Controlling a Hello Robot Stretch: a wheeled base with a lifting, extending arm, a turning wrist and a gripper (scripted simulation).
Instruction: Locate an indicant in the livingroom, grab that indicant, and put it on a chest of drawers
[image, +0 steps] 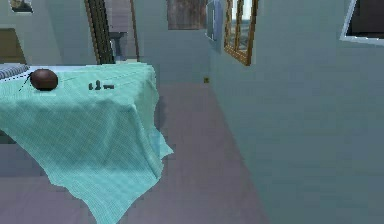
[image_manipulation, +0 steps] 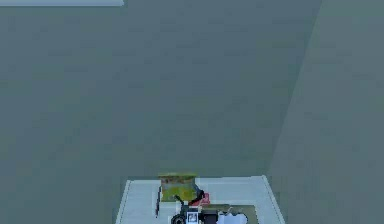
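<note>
At the white bench (image_manipulation: 140, 192), the hand (image_manipulation: 187, 217) sits low, a yellow object (image_manipulation: 180, 188) just behind it; cannot tell whether it holds anything.

Soft, even light is falling ahead of me: the teal cloth (image: 95, 125) is glowing brightest, its folds shading darker lower down. Out to my side the grey wall (image_manipulation: 150, 90) is sitting dim and flat, while the white top (image_manipulation: 140, 195) is catching brighter light. The door frame (image: 97, 35) is leaning, just lens bend.

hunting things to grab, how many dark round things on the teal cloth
1: dark round thing at the teal cloth's left end, forward view; more may lie past the edge
</note>
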